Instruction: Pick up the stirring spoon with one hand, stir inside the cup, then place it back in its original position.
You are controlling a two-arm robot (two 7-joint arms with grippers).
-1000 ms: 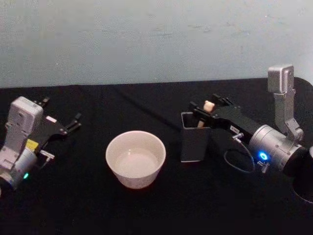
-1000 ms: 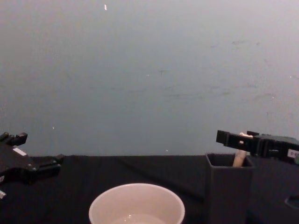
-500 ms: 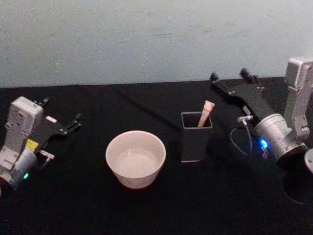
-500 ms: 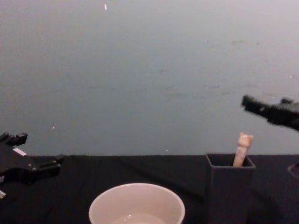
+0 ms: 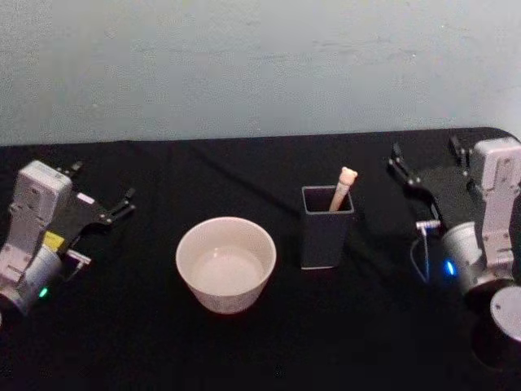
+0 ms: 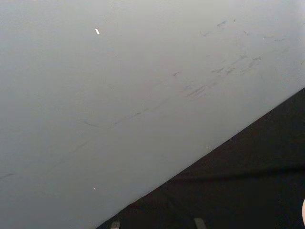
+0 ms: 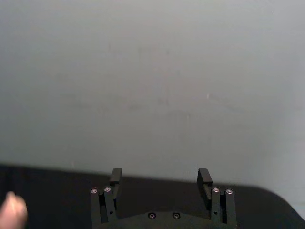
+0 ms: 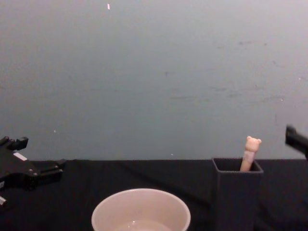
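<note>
On black table [image 5: 244, 350]: stirring spoon [image 5: 342, 187] in dark holder [image 5: 326, 232] | cup [image 5: 225, 263] beside | both grippers' fingers seemingly apart

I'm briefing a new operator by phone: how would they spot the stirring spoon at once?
On the black table, look right of the wide cream cup to the dark grey square holder. The stirring spoon stands tilted inside it, the only beige stick there, topped by a tiny bear head.

head view above, chest view table-level
</note>
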